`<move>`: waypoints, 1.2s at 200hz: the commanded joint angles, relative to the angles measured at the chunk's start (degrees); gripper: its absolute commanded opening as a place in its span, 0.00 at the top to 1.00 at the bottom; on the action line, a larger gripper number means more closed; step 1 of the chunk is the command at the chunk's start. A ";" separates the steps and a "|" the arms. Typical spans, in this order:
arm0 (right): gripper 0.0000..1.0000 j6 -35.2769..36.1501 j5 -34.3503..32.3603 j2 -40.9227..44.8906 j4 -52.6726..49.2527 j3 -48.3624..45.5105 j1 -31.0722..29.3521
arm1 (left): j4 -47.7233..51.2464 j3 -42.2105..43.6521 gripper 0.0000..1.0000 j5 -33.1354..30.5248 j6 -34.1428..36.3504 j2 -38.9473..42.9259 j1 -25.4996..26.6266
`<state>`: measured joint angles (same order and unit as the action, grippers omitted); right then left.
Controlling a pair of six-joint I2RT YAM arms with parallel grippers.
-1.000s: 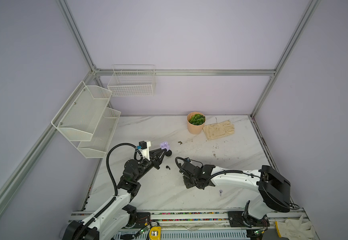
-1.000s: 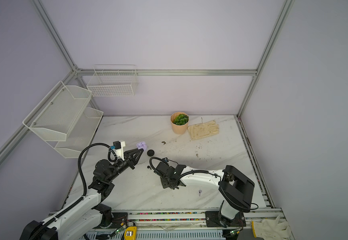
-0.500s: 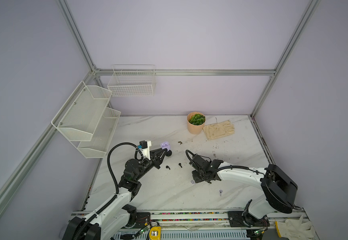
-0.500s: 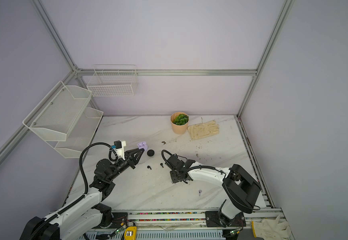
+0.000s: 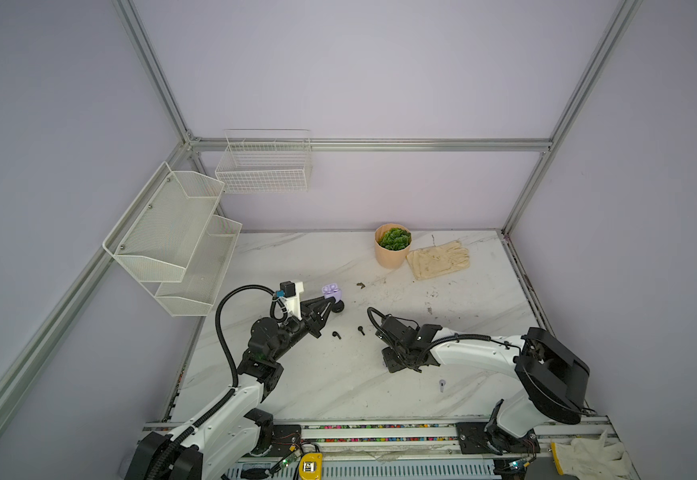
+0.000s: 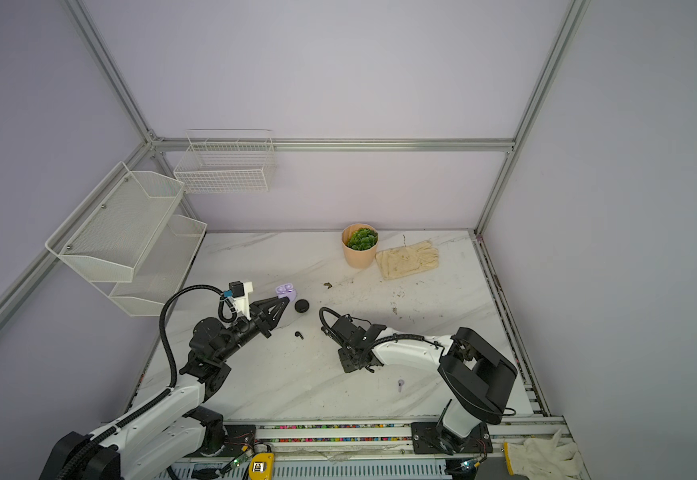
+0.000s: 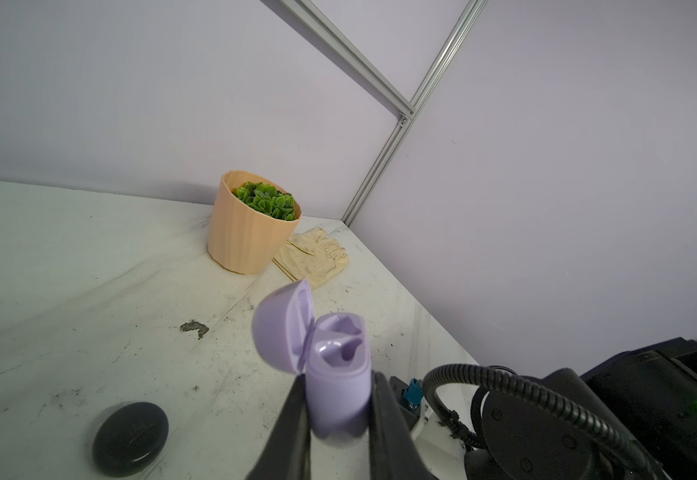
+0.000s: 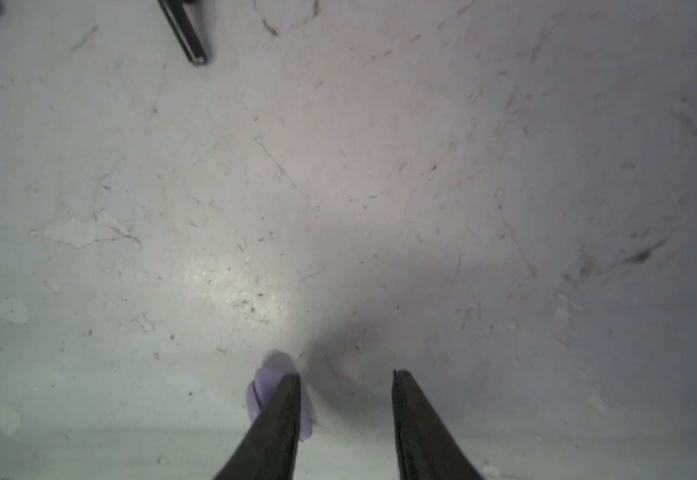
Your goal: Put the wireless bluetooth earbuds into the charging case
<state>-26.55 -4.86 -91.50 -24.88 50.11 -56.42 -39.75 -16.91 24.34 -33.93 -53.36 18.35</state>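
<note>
The left fingers (image 7: 292, 419) are clamped on the lower body of the lilac charging case (image 7: 340, 374), which seems to be held clear of the bench (image 7: 68, 270) with its lid hinged back and both wells empty, so no bud is seated yet. The right fingers (image 8: 419, 415) point down at the bench and stand apart with only bare surface between them. A lilac earbud (image 8: 261, 395) lies just outside one finger, partly hidden behind its tip, so closing from here would likely pinch air or flick the bud away. The step in hand looks like picking up that bud. Doing it well means shifting the fingers sideways until the bud sits centred in the gap, lowering until the tips almost touch the bench, then closing gently across the stem so it does not squirt out. A second lilac earbud (image 5: 442, 385) lies nearer the front edge, well apart from the case. A black earbud (image 5: 335, 334) and its twin (image 5: 361, 330) lie between the arms, near the closed black case (image 5: 339, 307); I judge those belong to the black case and are best left alone for now. The held case wants its wells facing up and steady, since each well is shaped and the bud must go in stem first
</note>
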 commanded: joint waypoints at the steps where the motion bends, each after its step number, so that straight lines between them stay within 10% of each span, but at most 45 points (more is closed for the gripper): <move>1: 0.59 -1.22 0.04 -1.20 0.32 0.41 -1.28 | -3.06 0.38 1.00 1.07 -0.88 0.06 -0.19; 240: 0.58 -5.87 1.86 -3.89 -2.14 7.06 -7.65 | -3.40 -0.30 1.00 1.97 -1.54 -1.40 -0.17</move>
<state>-31.77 -3.51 -95.31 -25.19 54.59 -63.70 -39.79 -16.91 25.34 -34.96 -54.76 18.35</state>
